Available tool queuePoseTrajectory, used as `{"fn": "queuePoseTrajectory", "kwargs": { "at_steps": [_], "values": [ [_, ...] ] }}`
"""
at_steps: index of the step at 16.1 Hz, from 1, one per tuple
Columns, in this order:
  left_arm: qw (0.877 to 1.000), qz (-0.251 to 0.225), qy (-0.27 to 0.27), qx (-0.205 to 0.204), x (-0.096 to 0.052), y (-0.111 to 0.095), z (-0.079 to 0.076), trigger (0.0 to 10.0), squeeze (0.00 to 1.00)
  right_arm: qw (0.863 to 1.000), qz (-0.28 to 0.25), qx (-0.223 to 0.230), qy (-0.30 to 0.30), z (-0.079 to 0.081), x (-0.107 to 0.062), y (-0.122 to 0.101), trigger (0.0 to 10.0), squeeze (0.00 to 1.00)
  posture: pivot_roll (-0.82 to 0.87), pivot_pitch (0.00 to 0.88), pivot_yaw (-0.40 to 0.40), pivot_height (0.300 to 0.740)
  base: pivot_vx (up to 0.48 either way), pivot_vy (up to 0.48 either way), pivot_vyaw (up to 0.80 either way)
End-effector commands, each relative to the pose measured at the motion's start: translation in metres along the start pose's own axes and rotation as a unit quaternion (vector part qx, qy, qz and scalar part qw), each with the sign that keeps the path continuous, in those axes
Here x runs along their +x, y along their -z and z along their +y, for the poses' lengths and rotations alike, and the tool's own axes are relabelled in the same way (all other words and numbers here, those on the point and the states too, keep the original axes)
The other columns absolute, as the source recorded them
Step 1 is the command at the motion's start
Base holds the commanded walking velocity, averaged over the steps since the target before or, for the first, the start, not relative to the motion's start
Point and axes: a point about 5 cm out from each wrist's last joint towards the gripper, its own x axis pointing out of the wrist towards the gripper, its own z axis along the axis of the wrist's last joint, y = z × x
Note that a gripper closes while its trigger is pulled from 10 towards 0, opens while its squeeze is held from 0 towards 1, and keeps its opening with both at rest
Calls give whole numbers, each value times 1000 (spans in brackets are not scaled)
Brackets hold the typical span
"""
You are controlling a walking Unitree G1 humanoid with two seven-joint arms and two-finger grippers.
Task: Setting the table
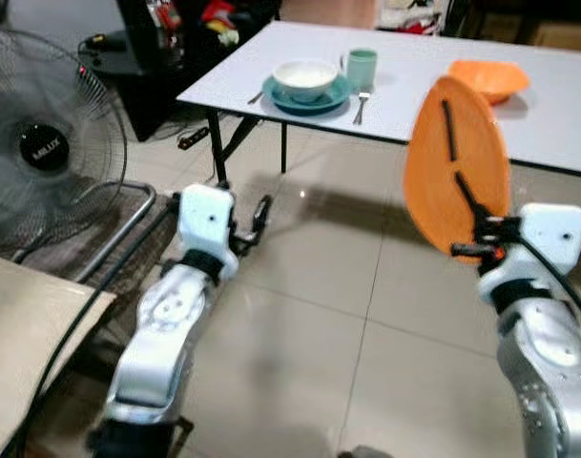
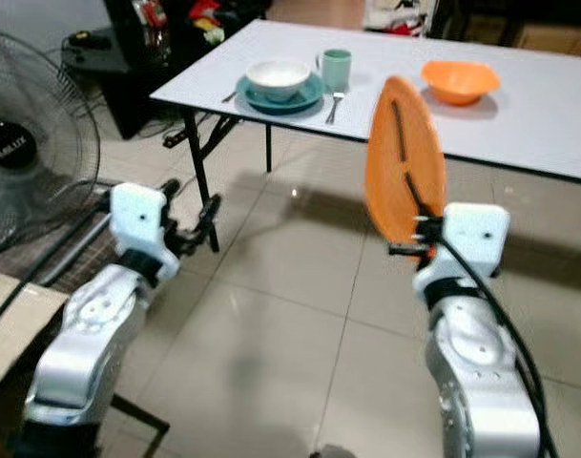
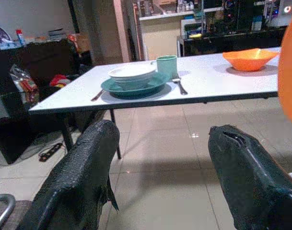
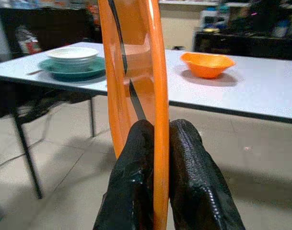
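My right gripper [image 1: 462, 196] is shut on an orange plate [image 1: 459, 167], held on edge and upright in front of the white table [image 1: 557, 114]; its fingers [image 4: 136, 158] pinch the rim. On the table stand an orange bowl [image 1: 488, 78], a white bowl [image 1: 305, 78] on a teal plate [image 1: 306, 98], a green mug [image 1: 361, 68] and a fork [image 1: 361, 105]. A utensil lies left of the teal plate, partly hidden. My left gripper [image 1: 261, 215] hangs open over the floor, its fingers [image 3: 83, 182] holding nothing.
A standing fan [image 1: 42, 143] is at the left, with a metal frame [image 1: 128, 224] below it. A beige surface [image 1: 23, 334] sits at the near left. Dark furniture with clutter [image 1: 176, 38] stands behind the table's left end. Tiled floor [image 1: 347, 315] lies between me and the table.
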Motion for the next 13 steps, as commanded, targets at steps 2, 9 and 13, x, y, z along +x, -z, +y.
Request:
{"fn": "queuePoseTrajectory", "kwargs": {
  "at_steps": [2, 9, 13],
  "values": [
    [1000, -5, -6, -13, -6, -1, 5, 10000, 0, 1000, -5, 1, -12, 4, -2, -2, 10000, 0, 16, 0, 22, 740, 0, 0, -800],
    [1000, 5, 1, -13, -9, 4, 5, 10000, 0, 999, 1, -1, -39, 8, -1, -1, 10000, 0, 25, 0, 24, 740, 125, 0, -373],
    [1000, 10, 4, -5, -2, 4, 6, 10000, 0, 1000, 13, 13, -19, 7, -5, 3, 10000, 0, 21, 0, 30, 740, 299, 0, -166]
  ]
}}
